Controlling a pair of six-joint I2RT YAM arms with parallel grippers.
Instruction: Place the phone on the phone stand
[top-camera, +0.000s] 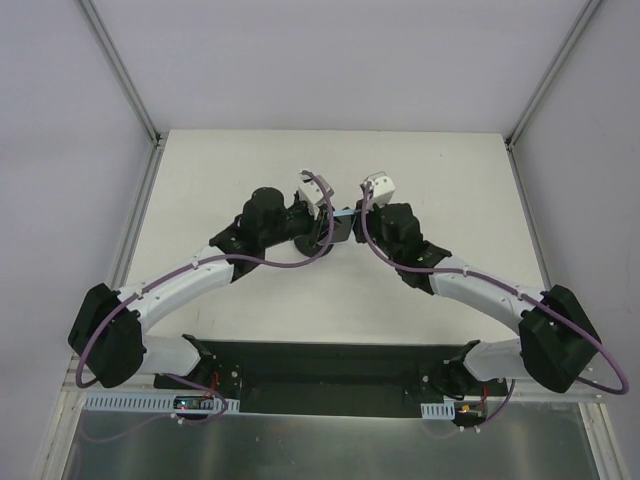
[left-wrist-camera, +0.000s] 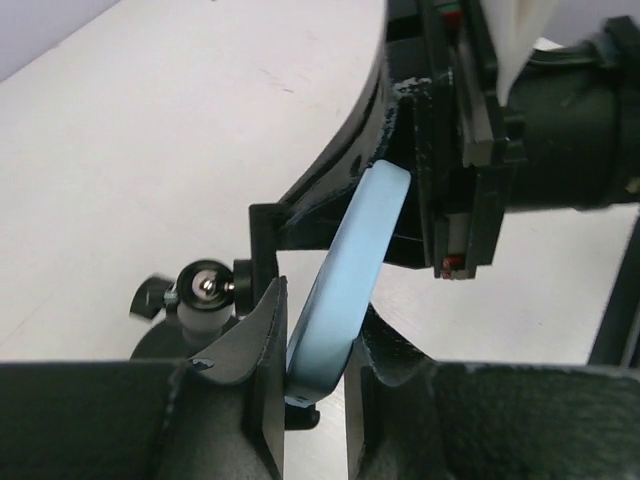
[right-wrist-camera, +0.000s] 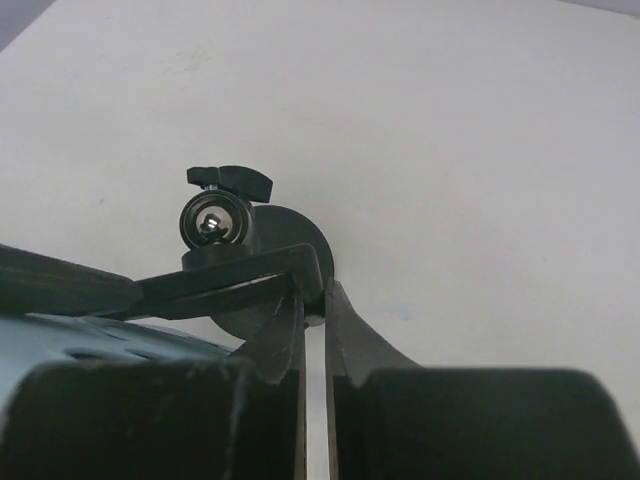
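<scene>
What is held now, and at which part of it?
The left gripper pinches the phone near one end. The right gripper seems closed on the cradle plate of the phone stand, but that is not certain.

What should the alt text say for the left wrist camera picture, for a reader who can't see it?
The left gripper pinches a pale blue phone by its edge, the phone leaning up and to the right. Just left of it stands the black phone stand, its shiny ball joint and knob showing, on a white table.
</scene>
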